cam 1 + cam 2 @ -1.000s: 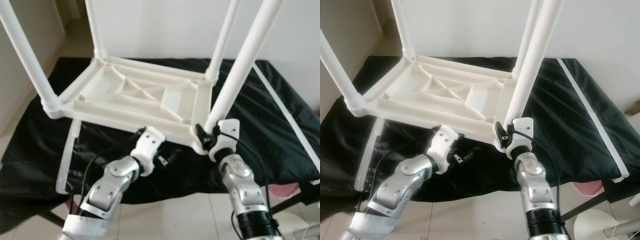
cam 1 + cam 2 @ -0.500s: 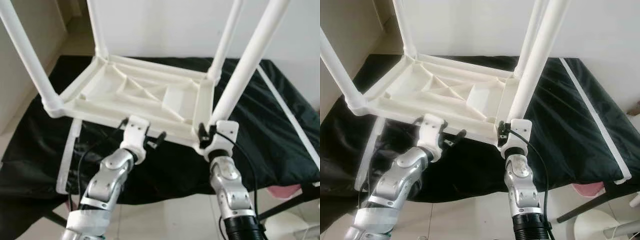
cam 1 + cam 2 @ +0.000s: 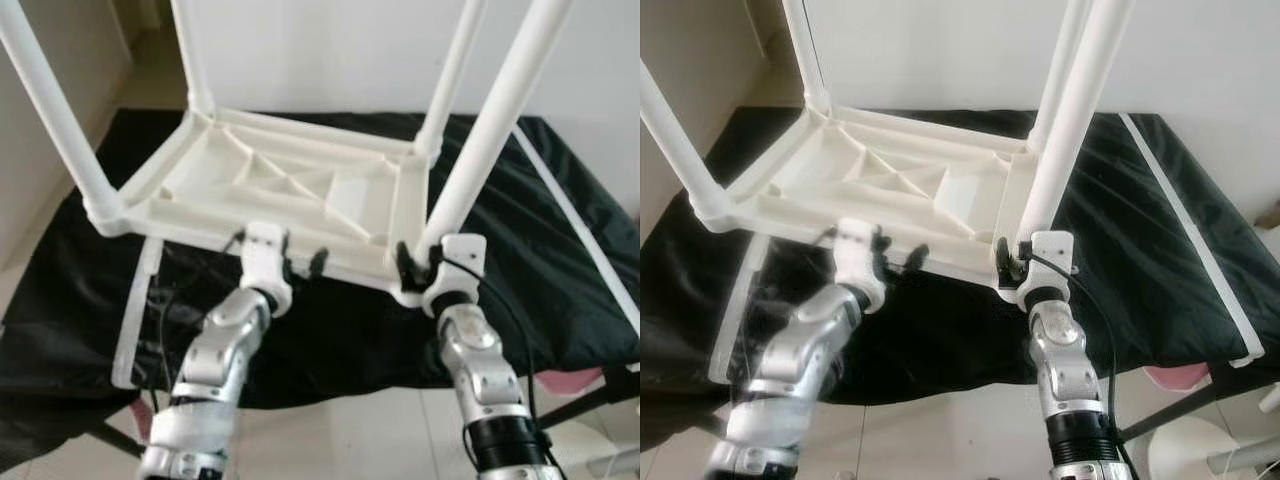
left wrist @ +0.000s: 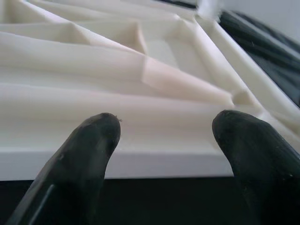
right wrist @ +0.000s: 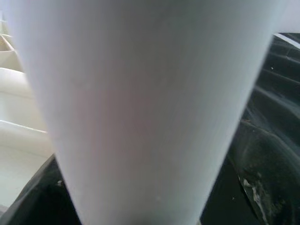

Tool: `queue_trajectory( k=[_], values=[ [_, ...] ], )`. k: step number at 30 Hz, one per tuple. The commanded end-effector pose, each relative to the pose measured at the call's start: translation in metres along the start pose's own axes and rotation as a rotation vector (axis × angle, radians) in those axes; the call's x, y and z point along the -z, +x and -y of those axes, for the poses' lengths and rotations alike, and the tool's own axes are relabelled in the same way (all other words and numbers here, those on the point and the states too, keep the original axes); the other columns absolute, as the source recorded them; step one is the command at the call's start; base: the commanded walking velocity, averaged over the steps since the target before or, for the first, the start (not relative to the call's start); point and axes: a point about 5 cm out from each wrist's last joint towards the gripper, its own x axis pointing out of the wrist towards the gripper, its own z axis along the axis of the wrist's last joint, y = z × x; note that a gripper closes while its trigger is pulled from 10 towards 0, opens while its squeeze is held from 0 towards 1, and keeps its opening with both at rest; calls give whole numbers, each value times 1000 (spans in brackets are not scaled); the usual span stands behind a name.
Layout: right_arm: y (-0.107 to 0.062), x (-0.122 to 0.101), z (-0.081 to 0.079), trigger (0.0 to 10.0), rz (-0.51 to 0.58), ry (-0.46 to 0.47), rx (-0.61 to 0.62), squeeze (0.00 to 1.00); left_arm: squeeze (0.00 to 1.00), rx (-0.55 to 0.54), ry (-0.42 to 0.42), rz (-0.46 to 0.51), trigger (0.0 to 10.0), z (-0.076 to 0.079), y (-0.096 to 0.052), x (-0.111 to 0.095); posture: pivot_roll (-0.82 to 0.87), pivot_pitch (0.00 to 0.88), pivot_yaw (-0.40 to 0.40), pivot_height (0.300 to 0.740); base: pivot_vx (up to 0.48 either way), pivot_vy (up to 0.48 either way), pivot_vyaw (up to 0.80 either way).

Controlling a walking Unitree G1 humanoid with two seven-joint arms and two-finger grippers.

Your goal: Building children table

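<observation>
Item: children's table (image 3: 290, 190), white moulded plastic, ribbed underside, lay inverted across the frame's centre on a black cloth (image 3: 560, 260), four smooth round legs pointing up, probably for access to the leg sockets.

Right gripper (image 3: 418, 268), lower right of centre, was clenched around the near right leg (image 3: 480, 140) at its base, apparently steadying it.

Left gripper (image 4: 164, 154), lower centre, fingers spread wide and released, faced the near rim.
</observation>
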Motion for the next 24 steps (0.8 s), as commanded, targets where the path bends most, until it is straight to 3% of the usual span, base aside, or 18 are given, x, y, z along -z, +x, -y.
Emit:
queue_trajectory(
  k=[1,14,24],
  values=[
    [1,3,0,10000,-13,6,-12,0,0,-43,-15,-11,10000,-1,0,6,-33,43,-25,740,0,0,0],
    [1,4,-7,10000,9,33,-34,0,0,-63,53,56,10000,-13,6,-7,-27,26,-5,740,0,0,0],
    [7,2,-3,10000,20,15,-47,0,0,-41,142,96,10000,-10,10,-16,-27,17,-2,740,0,0,0]
  ],
)
